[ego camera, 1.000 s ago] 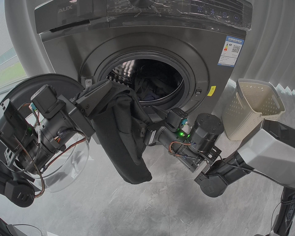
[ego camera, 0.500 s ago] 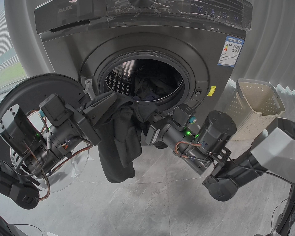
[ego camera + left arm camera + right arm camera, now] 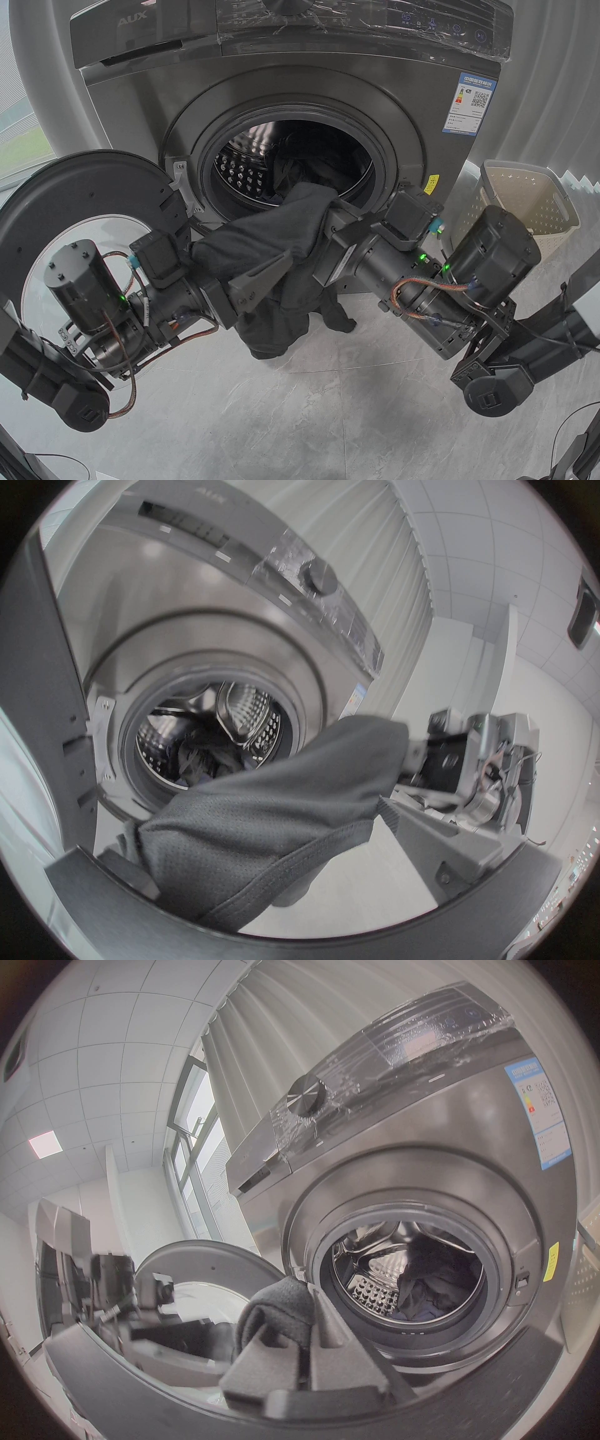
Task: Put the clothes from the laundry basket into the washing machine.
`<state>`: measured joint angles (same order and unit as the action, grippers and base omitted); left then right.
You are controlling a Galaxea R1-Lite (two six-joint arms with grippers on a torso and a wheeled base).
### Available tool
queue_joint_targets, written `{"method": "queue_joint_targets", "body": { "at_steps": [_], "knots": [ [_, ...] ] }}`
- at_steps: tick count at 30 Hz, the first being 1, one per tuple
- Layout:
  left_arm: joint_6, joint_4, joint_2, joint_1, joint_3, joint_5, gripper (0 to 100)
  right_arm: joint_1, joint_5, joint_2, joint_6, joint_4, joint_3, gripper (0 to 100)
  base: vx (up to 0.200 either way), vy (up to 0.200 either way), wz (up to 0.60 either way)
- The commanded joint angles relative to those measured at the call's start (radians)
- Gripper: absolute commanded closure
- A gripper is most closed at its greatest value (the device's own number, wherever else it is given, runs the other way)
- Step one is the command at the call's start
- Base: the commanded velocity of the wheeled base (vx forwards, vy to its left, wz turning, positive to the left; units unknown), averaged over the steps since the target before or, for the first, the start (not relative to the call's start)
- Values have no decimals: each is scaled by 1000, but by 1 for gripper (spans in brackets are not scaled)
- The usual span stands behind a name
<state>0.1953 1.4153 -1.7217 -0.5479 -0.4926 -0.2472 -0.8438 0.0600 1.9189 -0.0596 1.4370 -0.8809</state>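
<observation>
Grey marbled floor tiles [image 3: 312,406] lie in front of the appliance. Above them the left gripper [image 3: 269,269] sits with its fingers spread apart, and a dark grey fabric garment [image 3: 275,231] is draped over it (one finger is bare, the other is under cloth). To its right, the right gripper [image 3: 331,219] is closed on the garment's far end at the door opening's lower rim; the loose part hangs toward the floor.

Beyond stands the grey front-loading washing machine [image 3: 300,87], its round glass-centred door [image 3: 75,187] swung open to the left. Dark clothes [image 3: 312,169] lie inside the drum. A cream perforated plastic laundry basket [image 3: 531,206] stands right of the machine, before a pale curtain [image 3: 550,94].
</observation>
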Motion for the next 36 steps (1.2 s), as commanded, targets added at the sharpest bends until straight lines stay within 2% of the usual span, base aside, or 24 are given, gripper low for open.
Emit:
{"method": "queue_joint_targets", "body": {
  "at_steps": [1,4,6,29,36],
  "knots": [
    [-1,34,-125,22,17,-1,0,-1,0,-24,0,-1,-18,100,0,0,0],
    [1,108,-197,26,19,0,0,-1,0,-37,0,-1,-21,100,0,0,0],
    [-8,136,-237,37,19,0,0,-1,0,-44,0,-1,-21,100,0,0,0],
    [-19,136,-420,94,-27,3,0,9,1,-67,0,-12,-24,100,0,0,0],
    [-34,136,-492,108,-80,5,0,8,1,-67,0,-13,-23,100,0,0,0]
  ]
}}
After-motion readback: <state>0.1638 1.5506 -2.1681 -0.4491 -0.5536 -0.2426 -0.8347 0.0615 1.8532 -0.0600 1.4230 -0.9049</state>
